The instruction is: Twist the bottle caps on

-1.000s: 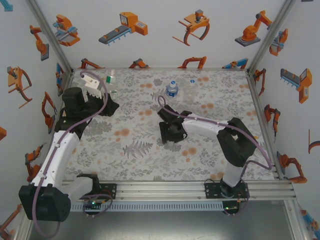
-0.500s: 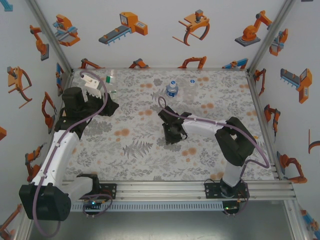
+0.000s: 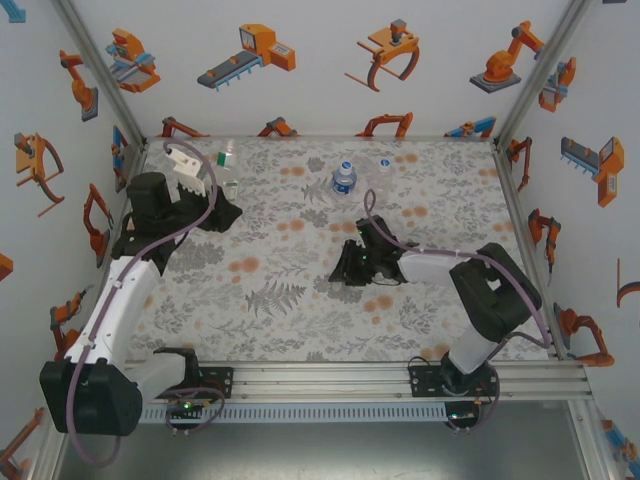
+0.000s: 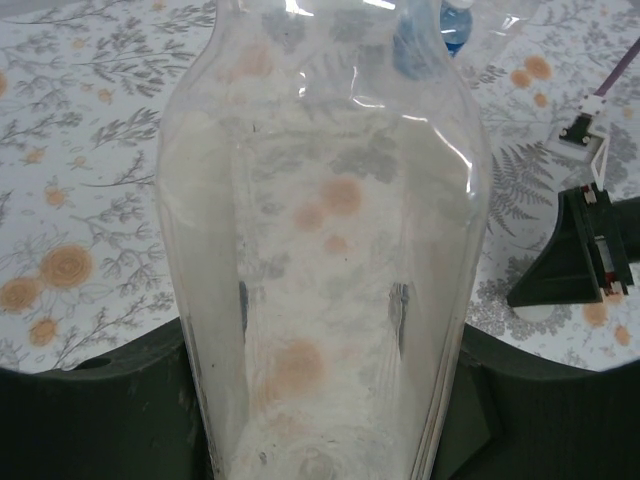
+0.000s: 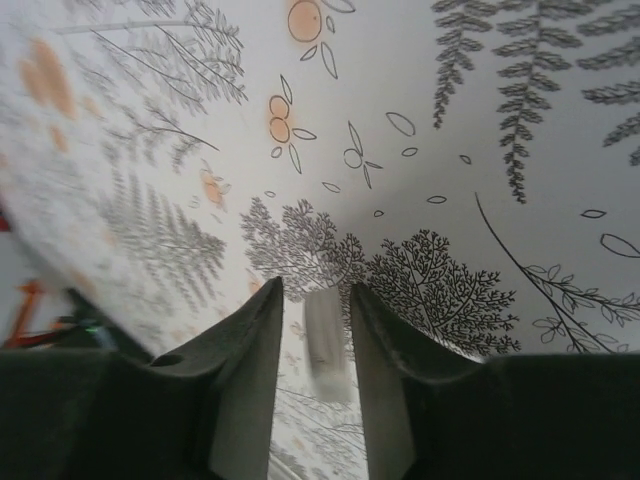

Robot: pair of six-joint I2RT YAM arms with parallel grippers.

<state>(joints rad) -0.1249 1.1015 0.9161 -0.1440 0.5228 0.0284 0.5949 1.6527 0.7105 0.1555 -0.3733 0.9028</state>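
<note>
The left end effector (image 3: 220,207) sits near the far-left corner of the tabletop (image 3: 270,300). It is pressed onto a clear bottle (image 3: 230,182). In the left wrist view that bottle (image 4: 320,250) runs straight away from the camera, and a dark finger (image 4: 90,410) hugs each of its sides. The floral print shows through its plastic.

A blue-labelled bottle (image 3: 344,179) stands upright by the far edge, about midway along it. A second clear bottle (image 3: 383,168) stands just beside it on the right, and both are well apart from the held one.

The right end effector (image 3: 349,269) is low over the middle of the tabletop, tilted down toward the surface. In the right wrist view its fingers (image 5: 250,370) stand close together with only a narrow gap. A small, pale, blurred piece (image 5: 325,345), seemingly a cap, sits in that gap against the fern pattern. Whether the fingers actually pinch it cannot be told.
</note>
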